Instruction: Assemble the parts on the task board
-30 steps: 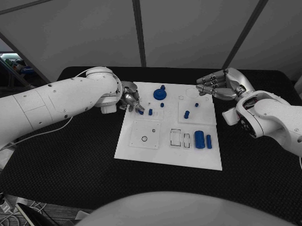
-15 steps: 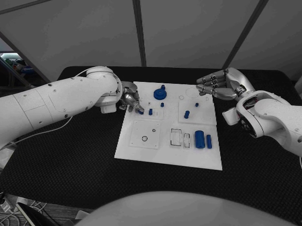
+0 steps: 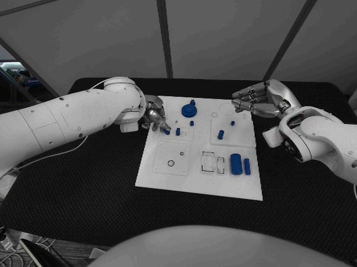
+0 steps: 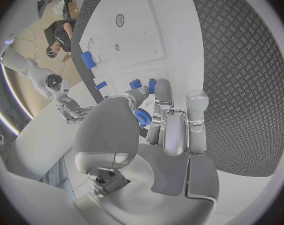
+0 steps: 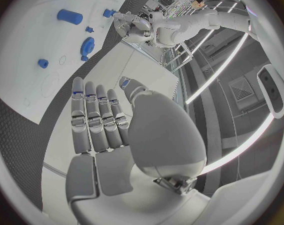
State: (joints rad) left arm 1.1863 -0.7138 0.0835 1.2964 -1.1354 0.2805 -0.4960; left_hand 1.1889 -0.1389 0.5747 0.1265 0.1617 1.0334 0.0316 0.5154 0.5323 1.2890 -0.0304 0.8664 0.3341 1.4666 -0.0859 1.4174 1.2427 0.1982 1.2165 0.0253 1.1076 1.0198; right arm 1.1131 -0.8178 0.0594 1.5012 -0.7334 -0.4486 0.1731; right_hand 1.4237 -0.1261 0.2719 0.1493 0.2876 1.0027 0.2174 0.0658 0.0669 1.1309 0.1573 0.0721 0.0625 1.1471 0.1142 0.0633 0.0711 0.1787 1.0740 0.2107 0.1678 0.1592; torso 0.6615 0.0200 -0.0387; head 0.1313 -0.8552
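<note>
Left robot hand (image 3: 154, 118) at far-left corner of white rectangular task board (image 3: 172, 181), fingers curled over small blue plastic peg (image 3: 165, 132) directly beneath fingertips; grip unconfirmed. Right robot hand (image 3: 258, 101) curled, empty, farther off.

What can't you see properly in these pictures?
- Head view: the left hand covers the task board edge beneath it, and whatever its fingers touch is too small to tell.
- Left wrist view: a small blue part sits between the fingers; a firm grip cannot be confirmed.
- Head view: the right hand is curled, its palm turned away.
- The small blue pegs' seating is too small to judge.
</note>
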